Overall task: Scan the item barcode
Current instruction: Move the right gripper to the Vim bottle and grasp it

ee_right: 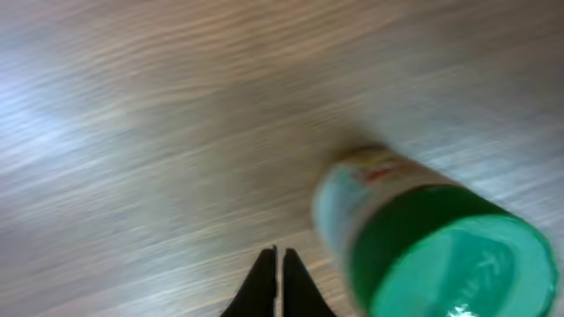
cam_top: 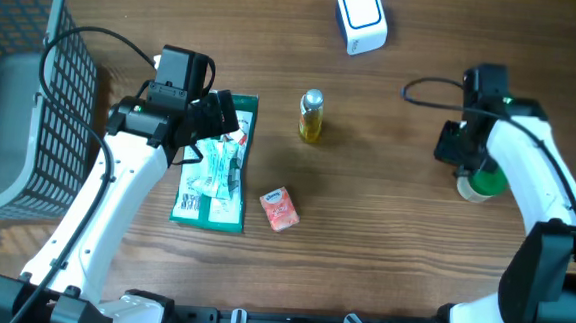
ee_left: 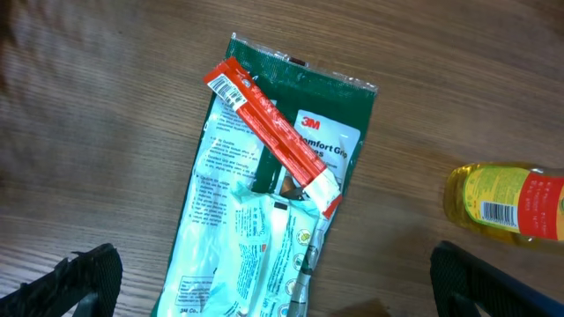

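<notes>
- First, nearest the robot's base, a small pink packet (cam_top: 279,209) lies flat on the bench (cam_top: 393,238), just right of a green pack.
- The green pack (ee_left: 348,114) lies flat, with pale pouches (ee_left: 256,255) heaped on it and a red strip (ee_left: 273,132) slanted across the top. The strip shows a barcode at its upper end.
- The left fingers (ee_left: 79,282) hang spread wide above that pack and hold nothing. One tip shows at each lower corner of the left wrist view.
- Over on the right side, a jar (ee_right: 441,255) with a green lid stands upright, partly under the right arm in the overhead view.
- The right fingers (ee_right: 260,295) are pressed together with nothing between them, just beside the jar. The right wrist view is blurred, so it cannot be told whether they touch it.
- Further back, near the middle of the bench, a little yellow bottle (cam_top: 311,116) stands upright with a barcode on its label.
- Farthest off, the white scanner (cam_top: 362,19) sits near the far edge, well apart from every item.
- A grey wire basket (cam_top: 16,25) stands at the far left.
</notes>
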Controlling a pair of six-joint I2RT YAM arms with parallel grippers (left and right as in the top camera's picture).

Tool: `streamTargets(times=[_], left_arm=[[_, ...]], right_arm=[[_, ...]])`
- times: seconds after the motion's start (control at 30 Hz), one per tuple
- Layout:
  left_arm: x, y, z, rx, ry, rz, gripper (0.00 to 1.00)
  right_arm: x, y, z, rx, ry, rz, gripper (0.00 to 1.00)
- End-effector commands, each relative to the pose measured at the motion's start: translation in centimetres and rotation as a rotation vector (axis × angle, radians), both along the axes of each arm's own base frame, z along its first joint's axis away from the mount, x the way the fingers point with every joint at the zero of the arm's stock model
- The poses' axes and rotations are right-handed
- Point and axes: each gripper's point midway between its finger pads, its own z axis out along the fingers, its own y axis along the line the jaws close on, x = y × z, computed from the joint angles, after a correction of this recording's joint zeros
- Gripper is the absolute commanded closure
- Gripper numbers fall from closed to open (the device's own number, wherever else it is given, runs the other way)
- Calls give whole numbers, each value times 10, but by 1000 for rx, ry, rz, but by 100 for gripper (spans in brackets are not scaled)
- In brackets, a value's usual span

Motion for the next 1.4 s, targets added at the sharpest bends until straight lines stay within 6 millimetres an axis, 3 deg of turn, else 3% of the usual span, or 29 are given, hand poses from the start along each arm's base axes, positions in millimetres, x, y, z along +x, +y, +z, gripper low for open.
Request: streamTargets(times=[0.0,0.07,0.13,0.17,0.2,0.47,0.67,0.73,0.83,0.93,1.17,1.23,1.37], left_arm=[[4,3,7,11,-21,3,0],[4,3,7,11,-21,3,0],[4,3,7,11,-21,3,0],[4,3,7,11,-21,3,0],[4,3,7,11,-21,3,0],[4,3,7,11,-21,3,0],[4,3,7,11,-21,3,0],[4,3,7,11,-21,3,0],[4,3,7,11,-21,3,0],[4,3,7,11,-21,3,0],[4,3,7,11,-21,3,0],[4,3,7,11,-21,3,0],[4,3,7,11,-21,3,0]], right_arm=[[33,64,66,298,-169,149,90],[28,97,85,389,-204,229,84],[20,119,84,397,-182,284,73],[15,131,81,412,-165,297,31],[7,148,77,448,-135,277,0],[1,173,78,468,-126,288,2],[5,175,87,465,-151,318,16],[15,177,113,464,-204,354,16],[34,183,175,469,-346,408,16],[42,199,202,474,-435,458,17],[54,240,153,96,-436,540,16],[59,255,133,83,-412,563,14],[70,264,91,66,-342,564,13]])
